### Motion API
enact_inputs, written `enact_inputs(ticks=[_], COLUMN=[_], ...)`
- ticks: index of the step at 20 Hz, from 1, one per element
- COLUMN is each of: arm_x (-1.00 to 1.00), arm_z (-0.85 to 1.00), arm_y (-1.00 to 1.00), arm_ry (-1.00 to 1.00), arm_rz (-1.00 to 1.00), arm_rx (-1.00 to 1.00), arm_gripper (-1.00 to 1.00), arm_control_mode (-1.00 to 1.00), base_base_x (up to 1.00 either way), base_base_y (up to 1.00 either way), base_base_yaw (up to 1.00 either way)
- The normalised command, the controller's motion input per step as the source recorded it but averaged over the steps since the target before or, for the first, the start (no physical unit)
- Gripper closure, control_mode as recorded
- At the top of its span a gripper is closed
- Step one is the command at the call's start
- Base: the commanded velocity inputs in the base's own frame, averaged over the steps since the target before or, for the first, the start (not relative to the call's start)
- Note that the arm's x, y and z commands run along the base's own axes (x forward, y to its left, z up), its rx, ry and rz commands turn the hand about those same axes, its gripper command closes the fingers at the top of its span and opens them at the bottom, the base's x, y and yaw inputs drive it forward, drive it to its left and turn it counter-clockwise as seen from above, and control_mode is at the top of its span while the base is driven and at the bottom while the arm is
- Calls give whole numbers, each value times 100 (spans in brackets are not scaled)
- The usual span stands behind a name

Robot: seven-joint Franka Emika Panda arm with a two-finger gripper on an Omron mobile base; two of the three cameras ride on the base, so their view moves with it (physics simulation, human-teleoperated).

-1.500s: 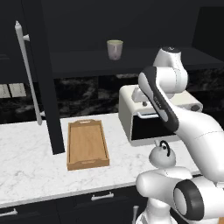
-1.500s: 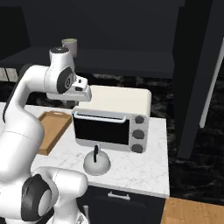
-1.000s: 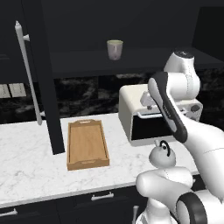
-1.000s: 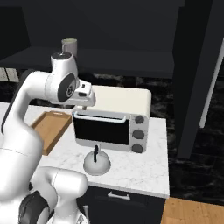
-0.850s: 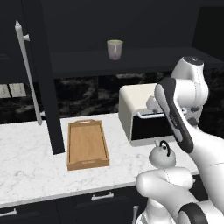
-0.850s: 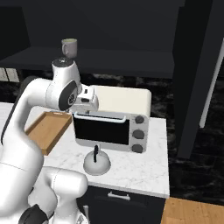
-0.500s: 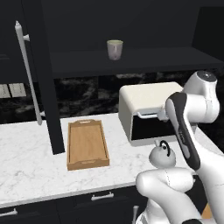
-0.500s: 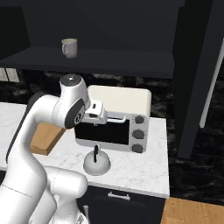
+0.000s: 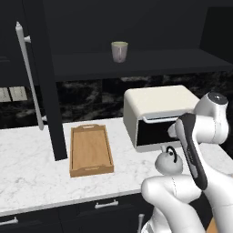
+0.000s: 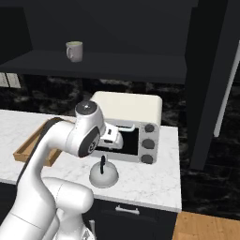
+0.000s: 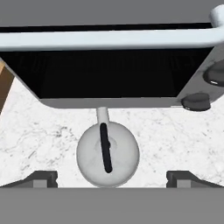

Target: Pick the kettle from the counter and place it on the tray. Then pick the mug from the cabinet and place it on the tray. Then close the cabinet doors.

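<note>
1. The gripper (image 11: 109,177) hangs above the kettle (image 11: 107,153), its fingertips (image 11: 41,177) spread wide apart and holding nothing.
2. The kettle stands on the white marble counter (image 9: 32,182) just in front of the toaster oven (image 10: 129,124) (black handle arching over its top).
3. The wooden tray (image 9: 91,150) lies on the counter to the oven's left, well apart from the kettle.
4. The mug (image 9: 119,51) sits on the open cabinet (image 9: 150,63) shelf above, beside a cabinet door (image 9: 43,82) swung outward.

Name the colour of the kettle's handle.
Black, an arched strip over the silver-grey kettle; clearest in the hand view.
</note>
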Motion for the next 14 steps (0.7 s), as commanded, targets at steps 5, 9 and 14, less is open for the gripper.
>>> enact_inputs(ticks=[5,9,14], arm_x=[12,13,1], arm_z=[-39,-27,-24], arm_y=[-2,0,0], arm_ry=[0,0,3], arm_rz=[0,0,0], arm_rx=[0,-2,-6], arm_gripper=[-100,-100,-100], arm_control_mode=[-100,-100,-100], base_base_x=[0,0,0], base_base_y=[0,0,0], base_base_yaw=[0,0,0])
